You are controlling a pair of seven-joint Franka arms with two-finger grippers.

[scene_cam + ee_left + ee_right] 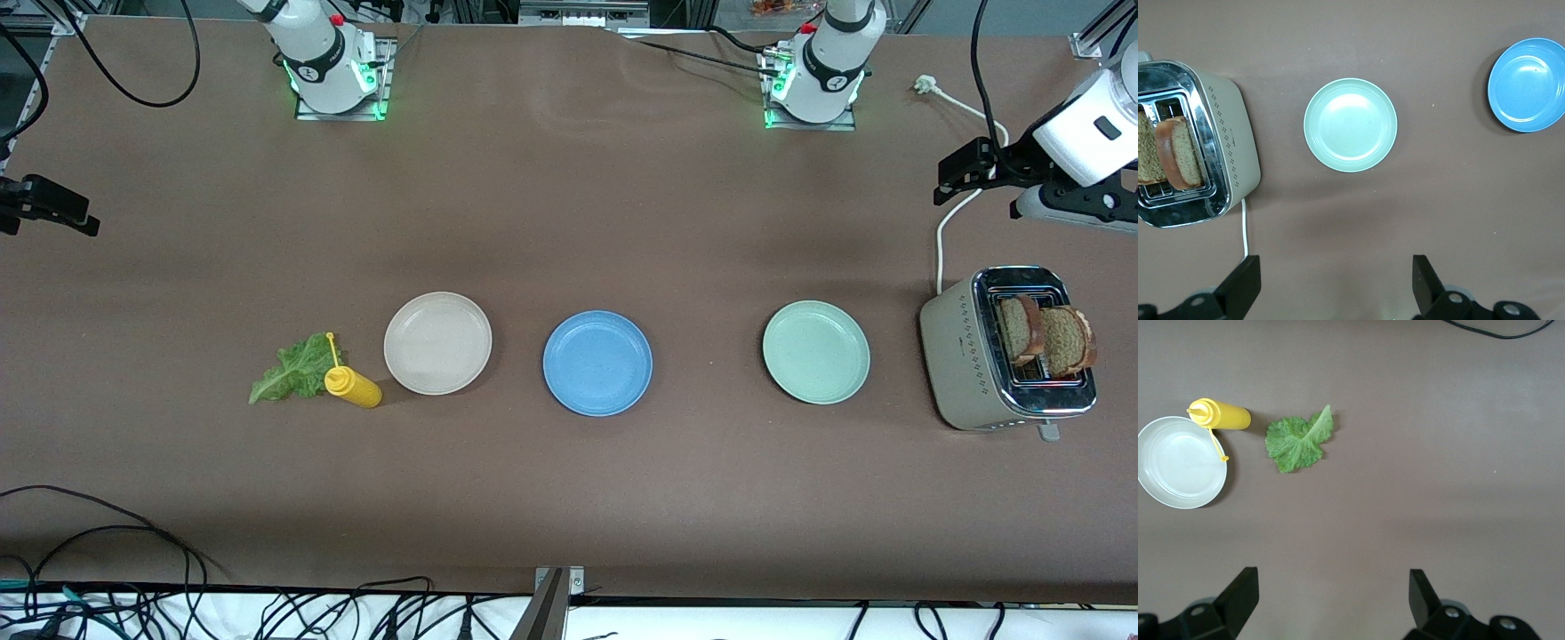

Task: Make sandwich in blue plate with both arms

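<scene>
The blue plate (597, 363) lies empty at the table's middle; it also shows in the left wrist view (1527, 84). Two brown bread slices (1021, 327) (1067, 340) stand upright in the slots of a toaster (960, 356) at the left arm's end, also in the left wrist view (1178, 152). The green lettuce leaf (292, 369) lies flat toward the right arm's end, also in the right wrist view (1298, 440). My left gripper (956, 173) (1336, 287) is open and empty over the toaster's cord. My right gripper (76, 213) (1331, 603) is open and empty over bare table.
A cream-beige plate (437, 342) and a yellow squeeze bottle (353, 386) on its side lie between the lettuce and the blue plate. A pale mint-green plate (816, 351) lies between the blue plate and the toaster. The toaster's white cord (941, 231) runs toward the bases.
</scene>
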